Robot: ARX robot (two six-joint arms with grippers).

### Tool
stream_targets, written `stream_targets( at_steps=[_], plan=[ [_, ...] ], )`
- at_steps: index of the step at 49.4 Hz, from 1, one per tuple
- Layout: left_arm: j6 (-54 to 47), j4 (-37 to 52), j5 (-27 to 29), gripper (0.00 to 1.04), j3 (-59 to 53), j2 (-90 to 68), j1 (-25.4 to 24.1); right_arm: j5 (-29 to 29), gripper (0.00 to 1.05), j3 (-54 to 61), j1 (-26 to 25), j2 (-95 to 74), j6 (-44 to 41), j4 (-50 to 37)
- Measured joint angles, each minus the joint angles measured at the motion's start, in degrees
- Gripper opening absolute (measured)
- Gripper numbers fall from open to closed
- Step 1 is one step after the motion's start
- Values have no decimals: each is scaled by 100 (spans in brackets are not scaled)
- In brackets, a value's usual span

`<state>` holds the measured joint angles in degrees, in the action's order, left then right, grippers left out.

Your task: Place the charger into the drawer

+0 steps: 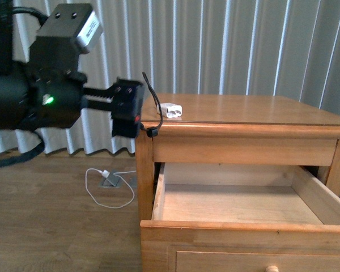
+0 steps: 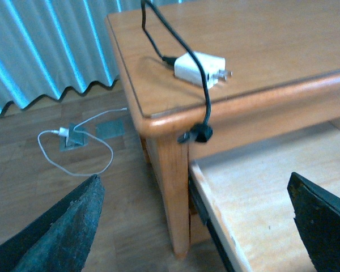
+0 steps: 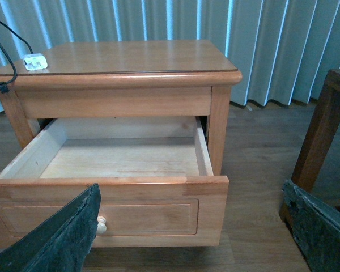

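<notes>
The wooden drawer (image 1: 243, 226) stands pulled open in the foreground, its pale knob (image 3: 101, 226) facing the right arm's jaws, which are spread wide and hold nothing. Above, the white charger (image 1: 171, 110) lies near the left front corner of the nightstand's surface (image 1: 260, 107), its black connector (image 1: 152, 132) dangling over the edge. The left arm's jaws, likewise spread and empty, hover just left of that corner. Beyond, a white cable (image 1: 96, 190) lies on the floor before vertical blinds (image 1: 243, 45).
</notes>
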<state>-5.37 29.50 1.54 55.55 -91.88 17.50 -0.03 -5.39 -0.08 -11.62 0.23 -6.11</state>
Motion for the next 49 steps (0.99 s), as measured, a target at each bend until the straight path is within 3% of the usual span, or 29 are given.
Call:
stream_targets(
  at_steps=[25,49],
  plan=[
    [44,-1001,704,99,4273,-3163,282,2,96,0,0,0,0,0],
    [-127,-1781,1073,99,6118,-4468,426,0,96,0,0,0,0,0]
  ],
)
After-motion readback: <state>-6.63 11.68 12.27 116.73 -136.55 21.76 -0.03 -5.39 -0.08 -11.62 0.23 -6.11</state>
